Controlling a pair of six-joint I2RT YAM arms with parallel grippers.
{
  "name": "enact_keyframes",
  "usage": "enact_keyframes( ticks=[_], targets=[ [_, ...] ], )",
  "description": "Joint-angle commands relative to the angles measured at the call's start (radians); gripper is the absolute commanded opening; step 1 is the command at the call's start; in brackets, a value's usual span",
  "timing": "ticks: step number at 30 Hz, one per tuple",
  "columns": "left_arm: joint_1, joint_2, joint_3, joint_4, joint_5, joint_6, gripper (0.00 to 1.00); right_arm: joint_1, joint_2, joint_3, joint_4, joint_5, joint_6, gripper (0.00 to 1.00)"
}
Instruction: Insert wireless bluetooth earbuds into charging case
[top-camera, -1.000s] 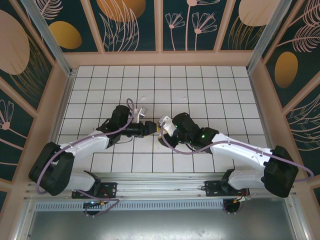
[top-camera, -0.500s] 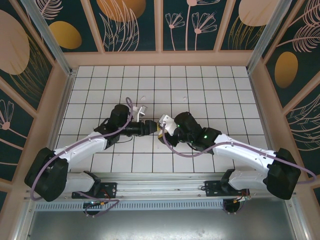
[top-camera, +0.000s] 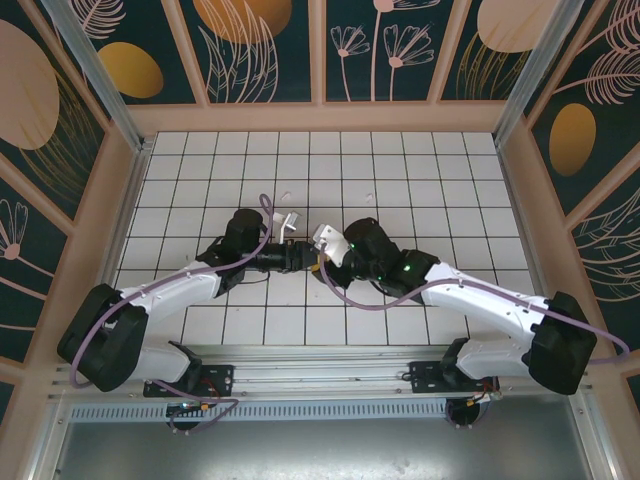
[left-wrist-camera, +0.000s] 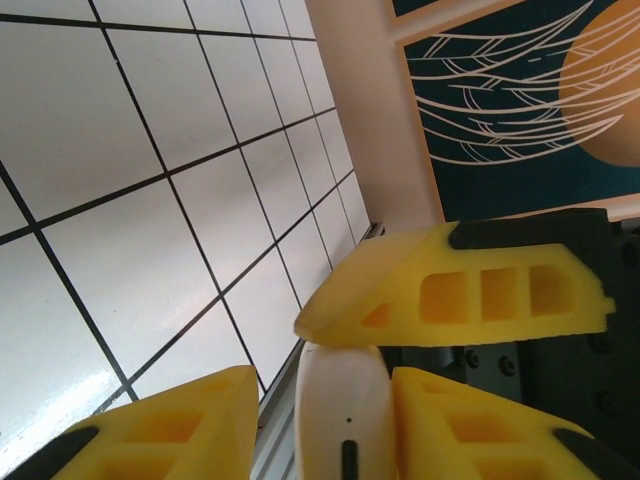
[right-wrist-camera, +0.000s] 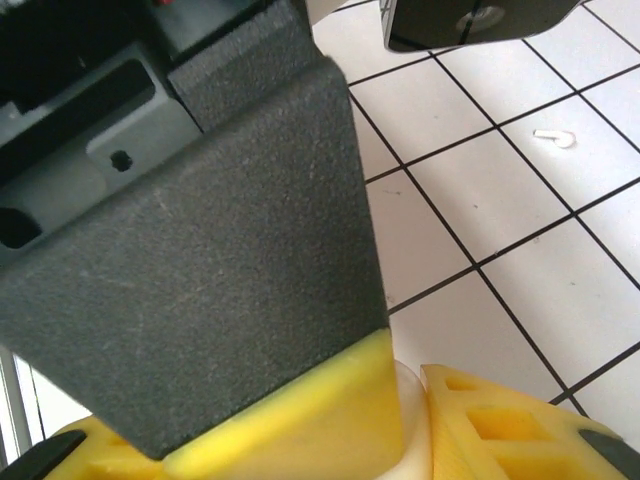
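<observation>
The left gripper (left-wrist-camera: 322, 385) is being narrowed around the glossy white rounded charging case (left-wrist-camera: 338, 420) since a second ago; contact cannot be told; the right gripper (right-wrist-camera: 410, 400) is being kept pinched on it; a white stemmed earbud (right-wrist-camera: 554, 137) is lying uninserted on the tiles (right-wrist-camera: 520, 290).

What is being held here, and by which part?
The right gripper pinches the white case at its rounded end; the left gripper straddles it, one finger not touching.

bright even light, glare on white tiles (left-wrist-camera: 50, 400), wrist close-ups slightly soft
</observation>
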Motion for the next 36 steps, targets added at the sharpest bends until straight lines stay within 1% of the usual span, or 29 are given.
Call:
enact_keyframes(
  ticks=[1,3,7,11,13,17,20,22,24,30,33,36],
  targets=[
    [-0.003,0.007,0.009,0.013,0.005,0.008,0.3,0.009,0.011,0.046,0.041,-0.011,-0.009,0.4],
    [-0.003,-0.003,0.007,0.007,-0.017,0.01,0.24,0.007,0.01,0.045,0.052,-0.002,0.003,0.43],
    [-0.002,-0.023,-0.001,0.005,-0.066,0.007,0.14,-0.009,-0.014,0.034,0.078,-0.003,0.055,0.56],
    [0.007,-0.054,-0.018,0.02,-0.109,-0.007,0.08,-0.063,-0.077,0.007,0.121,-0.071,0.156,0.61],
    [0.02,-0.077,-0.036,0.041,-0.132,-0.023,0.05,-0.105,-0.124,-0.014,0.146,-0.128,0.227,0.63],
    [0.053,-0.132,-0.08,0.107,-0.182,-0.062,0.03,-0.187,-0.215,-0.056,0.2,-0.238,0.379,0.64],
    [0.076,-0.178,-0.122,0.193,-0.217,-0.103,0.01,-0.232,-0.266,-0.099,0.252,-0.247,0.539,0.65],
    [0.081,-0.21,-0.147,0.256,-0.244,-0.129,0.0,-0.253,-0.28,-0.134,0.306,-0.274,0.652,0.64],
    [0.082,-0.233,-0.161,0.304,-0.263,-0.149,0.0,-0.255,-0.281,-0.165,0.367,-0.29,0.762,0.63],
    [0.083,-0.283,-0.195,0.425,-0.289,-0.208,0.0,-0.255,-0.239,-0.262,0.668,-0.365,1.049,0.63],
    [0.082,-0.292,-0.197,0.443,-0.284,-0.225,0.0,-0.25,-0.205,-0.276,0.777,-0.38,1.123,0.63],
    [0.082,-0.302,-0.198,0.45,-0.283,-0.239,0.0,-0.225,-0.17,-0.265,0.845,-0.382,1.158,0.63]
  ],
)
